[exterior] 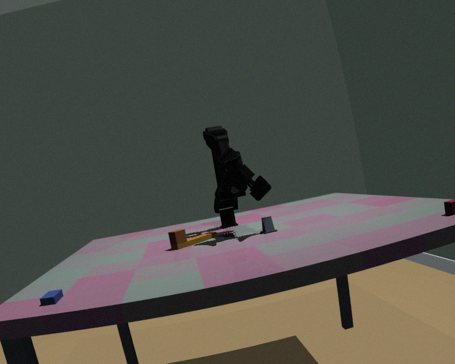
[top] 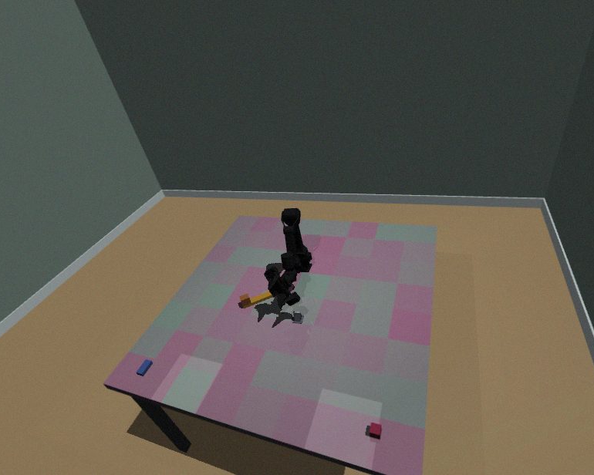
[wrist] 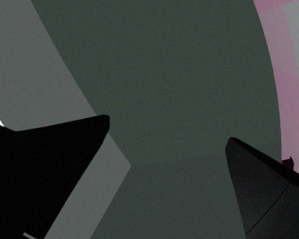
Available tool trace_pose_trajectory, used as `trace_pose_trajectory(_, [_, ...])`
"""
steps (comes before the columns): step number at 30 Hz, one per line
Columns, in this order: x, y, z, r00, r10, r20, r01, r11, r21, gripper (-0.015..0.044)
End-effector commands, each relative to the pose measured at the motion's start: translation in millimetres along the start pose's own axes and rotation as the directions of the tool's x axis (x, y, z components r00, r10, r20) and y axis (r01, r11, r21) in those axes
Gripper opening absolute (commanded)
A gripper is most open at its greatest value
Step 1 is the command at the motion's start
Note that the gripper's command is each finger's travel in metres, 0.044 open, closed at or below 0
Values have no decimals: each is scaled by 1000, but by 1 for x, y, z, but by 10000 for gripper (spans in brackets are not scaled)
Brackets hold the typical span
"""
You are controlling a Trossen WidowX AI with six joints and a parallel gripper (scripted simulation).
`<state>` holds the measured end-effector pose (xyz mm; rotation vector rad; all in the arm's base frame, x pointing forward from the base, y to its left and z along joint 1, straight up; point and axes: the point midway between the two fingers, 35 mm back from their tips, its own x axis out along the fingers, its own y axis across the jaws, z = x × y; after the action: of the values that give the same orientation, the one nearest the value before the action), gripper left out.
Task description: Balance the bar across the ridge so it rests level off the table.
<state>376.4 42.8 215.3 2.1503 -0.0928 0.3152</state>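
Note:
The yellow bar (top: 259, 298) (exterior: 200, 239) lies on the table, with an orange block (top: 244, 299) (exterior: 176, 239) at its left end. In the top view the arm hides its other end. The small grey ridge (top: 297, 318) (exterior: 267, 224) stands upright to the right of the bar, apart from it, with nothing on it. My gripper (wrist: 168, 133) is open, with nothing between its fingers. It is raised above the table near the bar and the ridge, touching neither. The wrist view shows neither bar nor ridge.
A blue block (top: 144, 367) (exterior: 51, 297) lies near the table's front left corner. A red block (top: 375, 430) (exterior: 453, 207) lies near the front right corner; part of it also shows in the wrist view (wrist: 288, 163). The arm's shadow falls between the bar and the ridge.

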Motion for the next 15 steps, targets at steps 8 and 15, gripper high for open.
trace_pose_trajectory(8, [10,-5,14,997,-46,56,57,977,-203,315])
trace_pose_trajectory(15, [19,-9,29,989,-94,117,134,904,-406,315])
